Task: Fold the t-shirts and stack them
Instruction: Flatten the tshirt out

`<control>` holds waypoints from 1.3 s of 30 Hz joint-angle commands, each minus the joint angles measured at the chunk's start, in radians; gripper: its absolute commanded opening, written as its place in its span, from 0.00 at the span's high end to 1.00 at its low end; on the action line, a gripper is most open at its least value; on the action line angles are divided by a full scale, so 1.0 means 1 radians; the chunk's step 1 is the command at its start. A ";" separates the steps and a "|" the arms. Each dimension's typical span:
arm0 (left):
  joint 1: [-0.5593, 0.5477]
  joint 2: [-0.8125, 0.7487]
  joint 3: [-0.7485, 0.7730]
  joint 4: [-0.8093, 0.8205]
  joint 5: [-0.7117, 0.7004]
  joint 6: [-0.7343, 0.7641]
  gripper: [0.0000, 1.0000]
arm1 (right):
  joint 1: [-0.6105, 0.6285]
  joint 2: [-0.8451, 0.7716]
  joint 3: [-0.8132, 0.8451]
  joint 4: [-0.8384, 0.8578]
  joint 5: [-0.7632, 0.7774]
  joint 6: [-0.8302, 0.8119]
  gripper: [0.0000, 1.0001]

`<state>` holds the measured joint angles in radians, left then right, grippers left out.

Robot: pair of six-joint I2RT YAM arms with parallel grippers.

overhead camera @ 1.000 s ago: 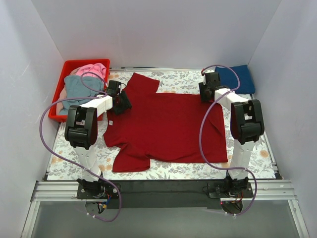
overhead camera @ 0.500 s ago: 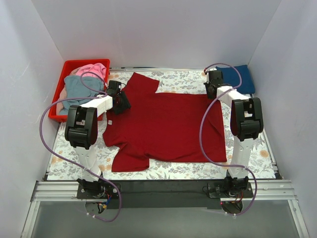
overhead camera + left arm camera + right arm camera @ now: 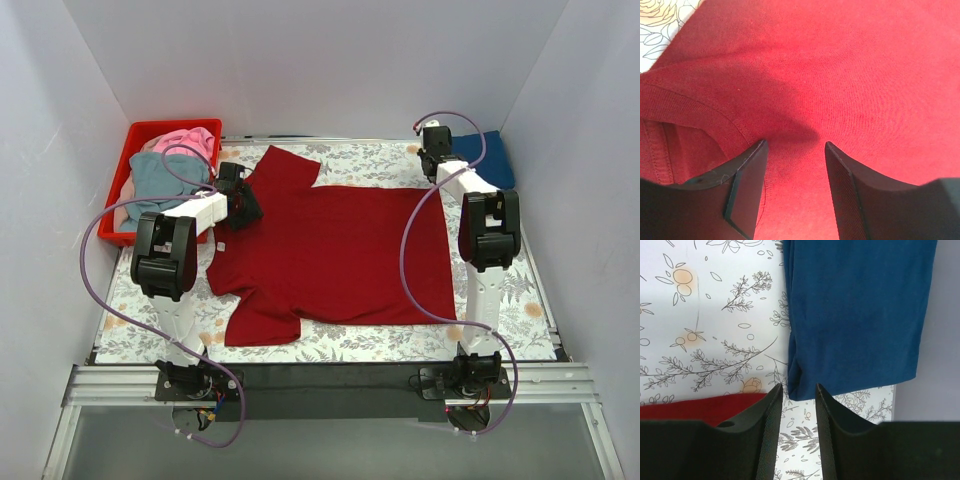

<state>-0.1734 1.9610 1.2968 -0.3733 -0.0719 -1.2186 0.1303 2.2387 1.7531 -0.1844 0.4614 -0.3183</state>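
The dark red t-shirt [image 3: 330, 250] lies spread flat on the flowered table, collar to the left. My left gripper [image 3: 243, 206] is low over its collar and shoulder area. In the left wrist view the gripper [image 3: 795, 145] is open, with red cloth [image 3: 850, 75] lying flat between the fingers. The navy blue t-shirt [image 3: 485, 158] lies folded at the back right. My right gripper [image 3: 432, 152] is just left of it. In the right wrist view the gripper [image 3: 798, 387] is open and empty above the table, at the blue shirt's [image 3: 855, 310] near corner.
A red plastic basket [image 3: 137, 132] stands at the back left, holding a pink shirt [image 3: 188, 140] and a grey-blue shirt [image 3: 160, 180]. White walls enclose the table on three sides. The right wall is close behind the blue shirt.
My right gripper has moved back from the red shirt's far right corner to beside the blue shirt. The left gripper has barely moved.
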 commanded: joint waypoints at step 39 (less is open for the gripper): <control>0.048 0.143 0.467 -0.144 0.100 -0.029 0.40 | -0.051 -0.120 0.058 -0.102 -0.705 0.375 0.47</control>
<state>-0.1223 2.2910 1.8145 -0.4801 0.0402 -1.2892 0.0135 2.3356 1.9079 -0.2676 -0.1326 0.0982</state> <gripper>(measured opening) 0.588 0.526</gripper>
